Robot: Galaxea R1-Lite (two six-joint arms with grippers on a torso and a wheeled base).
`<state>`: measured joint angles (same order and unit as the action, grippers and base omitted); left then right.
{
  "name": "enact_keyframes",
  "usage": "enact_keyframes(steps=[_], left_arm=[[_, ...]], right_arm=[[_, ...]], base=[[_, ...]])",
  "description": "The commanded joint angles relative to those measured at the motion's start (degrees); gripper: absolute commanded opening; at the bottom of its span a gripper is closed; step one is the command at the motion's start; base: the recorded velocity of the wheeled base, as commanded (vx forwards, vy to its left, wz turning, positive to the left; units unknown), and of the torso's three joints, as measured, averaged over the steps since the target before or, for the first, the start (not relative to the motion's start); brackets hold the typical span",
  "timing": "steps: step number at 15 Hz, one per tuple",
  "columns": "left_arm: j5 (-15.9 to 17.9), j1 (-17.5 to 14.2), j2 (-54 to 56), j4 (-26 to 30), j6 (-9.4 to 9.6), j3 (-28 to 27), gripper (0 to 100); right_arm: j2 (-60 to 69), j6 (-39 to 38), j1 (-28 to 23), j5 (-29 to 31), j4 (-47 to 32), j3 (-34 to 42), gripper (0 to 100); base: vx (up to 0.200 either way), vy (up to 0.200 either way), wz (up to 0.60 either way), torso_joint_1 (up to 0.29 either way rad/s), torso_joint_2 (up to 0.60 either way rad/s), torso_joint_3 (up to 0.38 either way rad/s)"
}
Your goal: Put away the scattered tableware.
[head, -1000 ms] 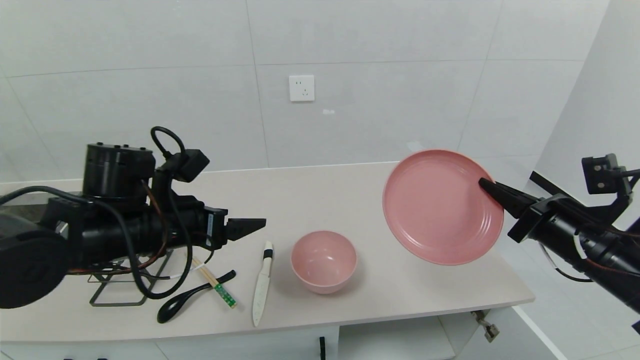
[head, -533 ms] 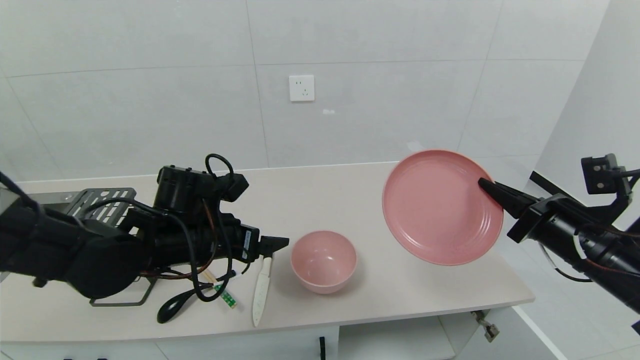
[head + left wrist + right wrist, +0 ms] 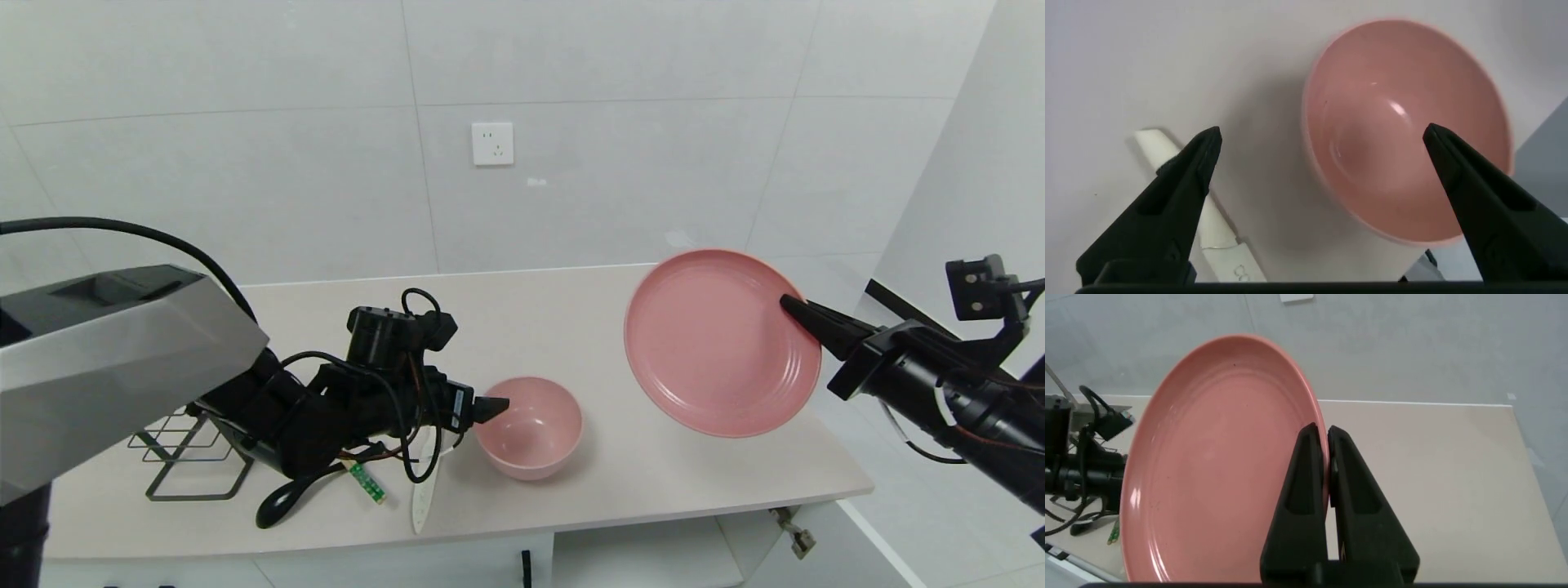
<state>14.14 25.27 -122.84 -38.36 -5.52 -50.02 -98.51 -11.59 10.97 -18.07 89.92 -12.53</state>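
One round pink plate (image 3: 718,343), one pink bowl (image 3: 531,425), one white knife (image 3: 421,500), one black spoon (image 3: 279,505), one dark wire rack (image 3: 192,461); green-tipped chopsticks (image 3: 366,482) at lower left, number hidden.

Bowl (image 3: 529,425): pink, smooth, plastic look, soft sheen, small highlight glinting inside. Plate (image 3: 722,341): same pink stuff, satin, fine ridges ringing rim. Knife (image 3: 422,498) near front edge of counter (image 3: 571,327): white, smooth, dull gloss. Spoon (image 3: 282,500) beside it: black, glossy. Chopsticks (image 3: 366,483): pale wood look, matt, green printed end. Wire rack (image 3: 192,465) toward left edge: thin dark metal rod. Counter: beige, matt, even. Wall tiles (image 3: 245,122): pale grey, slight shine. Left gripper (image 3: 1321,135), right gripper (image 3: 1324,433): black, matt, hard plastic look.
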Motion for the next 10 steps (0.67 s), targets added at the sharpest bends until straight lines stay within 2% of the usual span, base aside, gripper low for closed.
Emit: enact_keyframes(steps=[1,6,10], left_arm=[[0.01,-0.05,-3.63,-0.04,-0.01,-1.22,100],[-1.66,0.74,-6.88,0.48,-0.19,-6.23,100],[-1.84,1.80,-8.73,0.83,-0.19,-7.55,100]], right_arm=[[-0.19,-0.01,0.01,-0.04,0.08,0.14,0],[-0.10,0.08,-0.07,-0.04,0.08,0.58,0],[-0.10,0.08,-0.25,-0.04,0.08,0.58,0]], base=[[0.000,0.000,0.00,0.000,0.00,0.000],[0.000,0.000,0.00,0.000,0.00,0.000],[0.000,0.000,0.00,0.000,0.00,0.000]])
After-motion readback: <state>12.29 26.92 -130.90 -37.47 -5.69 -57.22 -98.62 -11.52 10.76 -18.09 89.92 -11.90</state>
